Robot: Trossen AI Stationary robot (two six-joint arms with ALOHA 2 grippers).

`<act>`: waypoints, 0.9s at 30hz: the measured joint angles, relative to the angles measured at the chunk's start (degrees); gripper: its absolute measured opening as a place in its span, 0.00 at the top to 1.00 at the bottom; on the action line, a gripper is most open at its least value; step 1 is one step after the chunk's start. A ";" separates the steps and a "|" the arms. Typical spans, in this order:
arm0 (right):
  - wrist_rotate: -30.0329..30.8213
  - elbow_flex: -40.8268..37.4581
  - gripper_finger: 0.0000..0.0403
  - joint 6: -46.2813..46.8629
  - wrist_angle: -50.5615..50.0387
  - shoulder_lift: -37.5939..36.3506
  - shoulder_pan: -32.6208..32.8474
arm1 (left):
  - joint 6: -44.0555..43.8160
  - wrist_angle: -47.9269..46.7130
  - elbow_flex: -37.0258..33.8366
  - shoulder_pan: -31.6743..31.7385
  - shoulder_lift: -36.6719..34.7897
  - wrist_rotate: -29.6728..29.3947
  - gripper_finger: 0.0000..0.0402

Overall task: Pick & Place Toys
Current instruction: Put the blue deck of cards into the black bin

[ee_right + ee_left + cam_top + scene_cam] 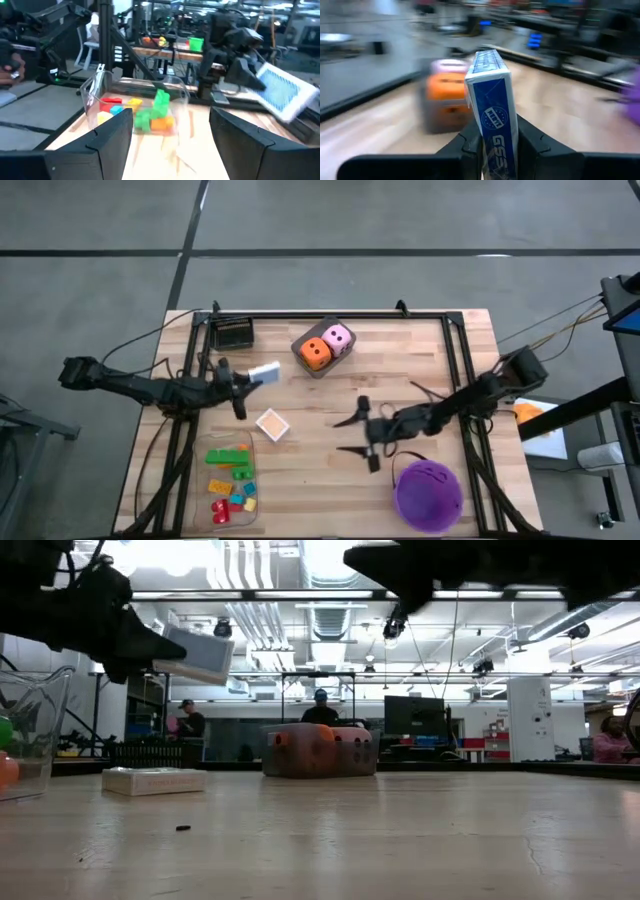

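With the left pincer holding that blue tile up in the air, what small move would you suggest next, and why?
Probably carry it toward the clear tray and lower it there. The left pincer is shut on the blue tile, held clear above the table, and the tray already holds small bricks. A tan tile lies between them, so keep the blue tile lifted. The right pincer waits open near the purple bucket.

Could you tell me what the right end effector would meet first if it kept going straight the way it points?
Probably the clear tray of bricks; the right end effector is open, with a tan tile lying on the table between.
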 joint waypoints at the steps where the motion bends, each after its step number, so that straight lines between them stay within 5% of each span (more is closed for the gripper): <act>1: 0.64 -2.06 0.36 0.78 0.68 -1.44 0.10 | -0.83 -1.21 0.31 0.03 0.00 -3.26 0.84; 6: 1.49 -8.15 0.35 4.27 1.45 -5.82 0.46 | -3.98 -7.03 2.00 1.09 0.00 -18.41 0.84; 11: 1.64 -9.30 0.35 4.21 1.48 -6.76 0.50 | -7.06 -9.53 2.61 6.86 0.20 -21.74 0.84; 18: 1.64 -8.96 0.35 2.80 1.34 -6.76 0.50 | -13.93 -13.22 2.84 24.68 4.40 -10.86 0.84; 27: 1.43 -8.93 0.35 2.78 1.13 -6.74 0.50 | -11.45 -12.20 5.40 51.57 14.63 7.06 0.84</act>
